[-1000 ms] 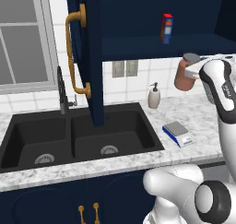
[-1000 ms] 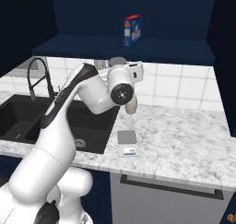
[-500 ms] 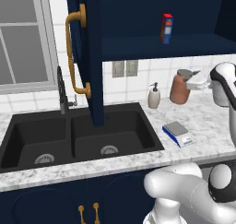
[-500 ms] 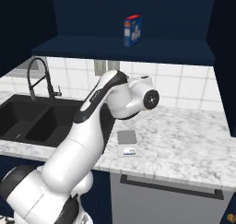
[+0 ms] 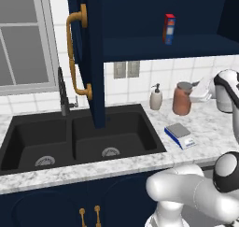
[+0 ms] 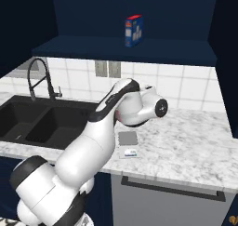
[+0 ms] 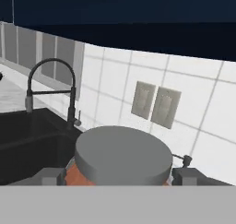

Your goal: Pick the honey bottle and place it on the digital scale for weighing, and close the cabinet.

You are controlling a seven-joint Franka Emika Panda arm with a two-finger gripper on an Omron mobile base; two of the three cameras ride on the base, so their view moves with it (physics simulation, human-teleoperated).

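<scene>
**Gripper straddling honey bottle cap, jaws wide**

Gripper (image 7: pixel 119 174) sits at the honey bottle (image 5: pixel 182 100); hand view has one dark fingertip (image 7: pixel 48 176) on each side of the grey cap, jaws spread wide. Can't tell whether pads touch the cap. Left base view: white hand just right of bottle, level w/ its top. Bottle upright on marble counter (image 5: pixel 212 128) near tiled backsplash, cream soap dispenser (image 5: pixel 156 97) just beside it, sink-ward. Digital scale (image 5: pixel 179 135) in front of bottle, nearer counter edge, apart from it, top plate bare; also seen in right base view (image 6: pixel 128 142). Black double sink (image 5: pixel 74 139) w/ black faucet (image 5: pixel 63 93) further left. Cabinet (image 5: pixel 91 53) door stands open, gold handle facing out; red-and-blue box (image 5: pixel 169 29) on shelf inside.
</scene>
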